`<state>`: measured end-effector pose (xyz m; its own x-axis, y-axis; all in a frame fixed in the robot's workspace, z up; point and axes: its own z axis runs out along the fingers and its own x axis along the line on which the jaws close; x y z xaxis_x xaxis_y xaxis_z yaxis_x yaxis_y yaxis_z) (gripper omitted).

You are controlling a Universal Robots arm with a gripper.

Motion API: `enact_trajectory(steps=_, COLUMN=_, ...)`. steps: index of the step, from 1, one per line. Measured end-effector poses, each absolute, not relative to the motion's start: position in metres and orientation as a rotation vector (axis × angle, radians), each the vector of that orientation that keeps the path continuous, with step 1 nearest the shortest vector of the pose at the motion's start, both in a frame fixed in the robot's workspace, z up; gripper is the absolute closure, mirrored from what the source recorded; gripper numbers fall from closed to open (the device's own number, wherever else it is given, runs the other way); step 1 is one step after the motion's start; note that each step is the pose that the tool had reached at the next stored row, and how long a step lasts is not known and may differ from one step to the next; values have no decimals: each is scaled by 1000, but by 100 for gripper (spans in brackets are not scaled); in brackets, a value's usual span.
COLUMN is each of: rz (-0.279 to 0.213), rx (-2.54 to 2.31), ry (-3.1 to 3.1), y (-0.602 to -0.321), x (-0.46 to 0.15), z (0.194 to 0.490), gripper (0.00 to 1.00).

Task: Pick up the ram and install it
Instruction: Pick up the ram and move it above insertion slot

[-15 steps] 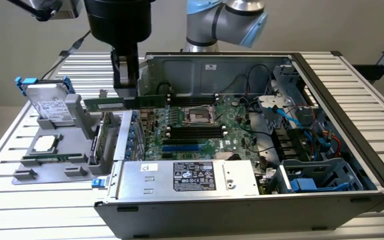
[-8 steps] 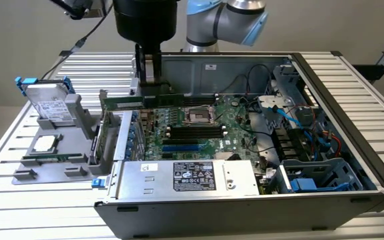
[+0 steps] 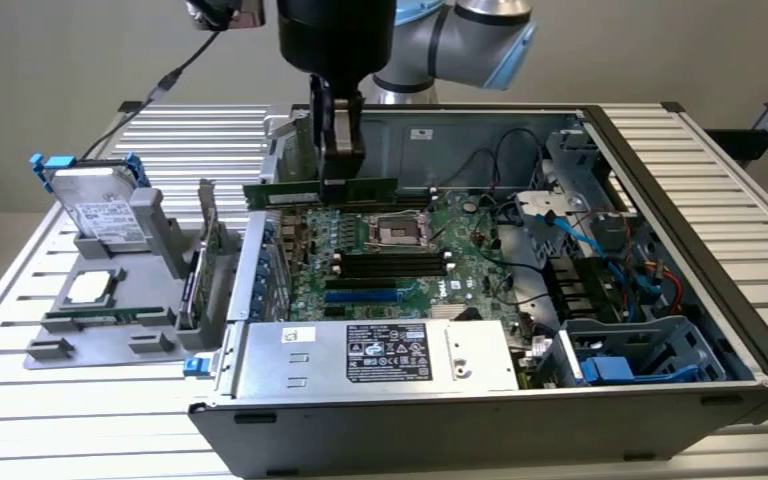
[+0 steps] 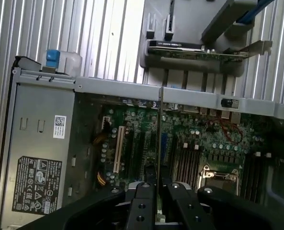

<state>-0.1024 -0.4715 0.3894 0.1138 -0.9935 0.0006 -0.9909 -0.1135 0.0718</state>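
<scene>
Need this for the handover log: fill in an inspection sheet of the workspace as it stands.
Surface: slatted metal table bearing an open computer case.
Job's things: ram held level above the motherboard, not seated in a slot.
Clutter: grey fixture tray at the exterior view's left, with a hard drive, a processor and an expansion card.
Grippers: gripper, fingers shut on the ram.
Cables: blue, black and red wires inside the case; a black cable near the wrist.
Surroundings: plain wall.
</scene>
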Motion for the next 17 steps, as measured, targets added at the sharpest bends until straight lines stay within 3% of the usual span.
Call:
enact_trajectory(steps=8, rz=-73, rx=2303, ry=-2055, y=-440, x=-81, z=375, gripper=86)
enact_trajectory(steps=17, rz=-74, rx=2301, ry=-2059, y=-433, x=-48, z=359, gripper=86)
